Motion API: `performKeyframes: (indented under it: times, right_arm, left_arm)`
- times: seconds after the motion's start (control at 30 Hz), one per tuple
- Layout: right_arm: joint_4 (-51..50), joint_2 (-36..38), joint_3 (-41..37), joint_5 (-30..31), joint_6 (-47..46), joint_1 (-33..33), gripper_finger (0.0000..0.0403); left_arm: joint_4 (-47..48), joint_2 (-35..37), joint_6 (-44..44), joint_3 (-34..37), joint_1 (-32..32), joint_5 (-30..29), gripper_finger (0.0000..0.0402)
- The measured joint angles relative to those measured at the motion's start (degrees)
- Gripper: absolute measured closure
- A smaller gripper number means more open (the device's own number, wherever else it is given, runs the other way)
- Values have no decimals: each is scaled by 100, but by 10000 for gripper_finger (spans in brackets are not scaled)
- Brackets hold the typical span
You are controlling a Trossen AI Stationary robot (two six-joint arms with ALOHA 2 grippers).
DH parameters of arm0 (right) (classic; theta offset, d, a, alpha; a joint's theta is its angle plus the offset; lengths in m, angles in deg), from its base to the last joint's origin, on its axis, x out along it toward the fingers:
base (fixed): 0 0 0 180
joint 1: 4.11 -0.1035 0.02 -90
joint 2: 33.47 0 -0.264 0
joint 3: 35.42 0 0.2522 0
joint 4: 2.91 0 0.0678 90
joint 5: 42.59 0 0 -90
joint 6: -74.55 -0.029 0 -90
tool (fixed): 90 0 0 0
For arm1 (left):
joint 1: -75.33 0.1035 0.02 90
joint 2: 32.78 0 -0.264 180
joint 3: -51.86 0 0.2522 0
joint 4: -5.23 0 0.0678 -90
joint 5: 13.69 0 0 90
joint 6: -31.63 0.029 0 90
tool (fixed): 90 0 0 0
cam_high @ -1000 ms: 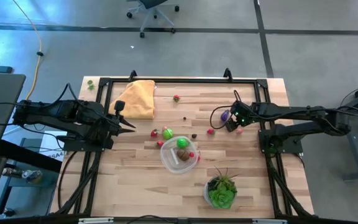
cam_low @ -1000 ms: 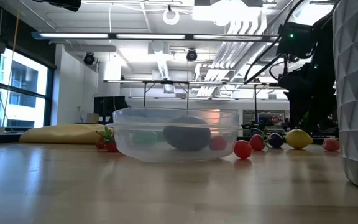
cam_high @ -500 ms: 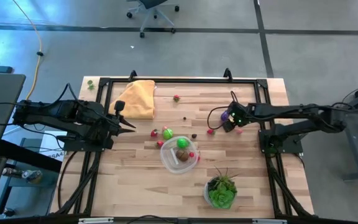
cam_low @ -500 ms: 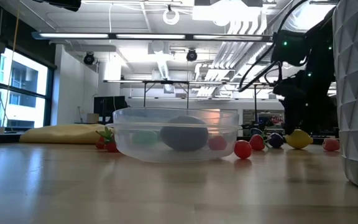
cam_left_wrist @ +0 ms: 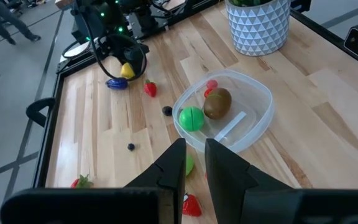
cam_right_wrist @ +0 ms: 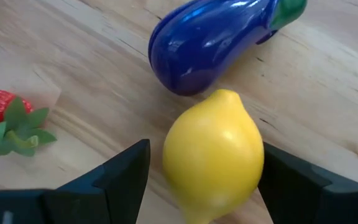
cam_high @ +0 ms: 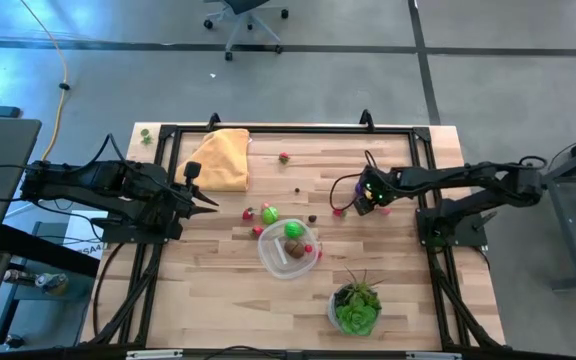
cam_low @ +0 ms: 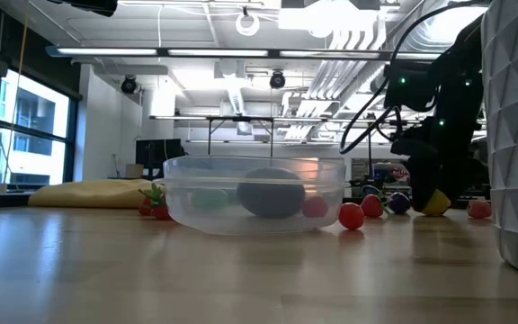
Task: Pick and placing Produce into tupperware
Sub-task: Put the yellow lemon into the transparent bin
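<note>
A yellow lemon point(cam_right_wrist: 213, 155) lies on the wooden table point(cam_high: 408, 290) directly between the spread fingers point(cam_right_wrist: 126, 171) of the right gripper point(cam_right_wrist: 205, 171), which stands wide around it with a gap showing on one side, so the lemon is framed but not visibly squeezed. Just ahead of that gripper, touching the lemon, lies a blue-purple eggplant point(cam_right_wrist: 213, 40), and off to one side of the fingers sits a red strawberry point(cam_right_wrist: 2, 112). Farther out from the gripper, toward the table's middle, the clear tupperware point(cam_high: 288, 252) holds a green ball point(cam_left_wrist: 191, 118), a brown piece point(cam_left_wrist: 217, 103) and a small red piece point(cam_left_wrist: 211, 85). More red and green produce lies loose on the table beyond the container. The left gripper point(cam_left_wrist: 192, 163) waits near the far side of the table, by the yellow cloth point(cam_high: 220, 157), its fingers drawn narrow and holding nothing.
</note>
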Motion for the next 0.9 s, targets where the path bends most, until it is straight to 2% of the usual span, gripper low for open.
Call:
performKeyframes:
  times: [0.3,0.67,0.9]
  right_arm:
    - [53,-37,4,250,-25,-1,144]
    - [120,-37,4,104,-351,0,201]
    - [158,-34,4,98,-299,-3,208]
  left_arm:
    - [0,2,-1,0,2,0,350]
    - [0,0,-2,0,1,0,350]
    - [-1,1,-2,0,2,0,350]
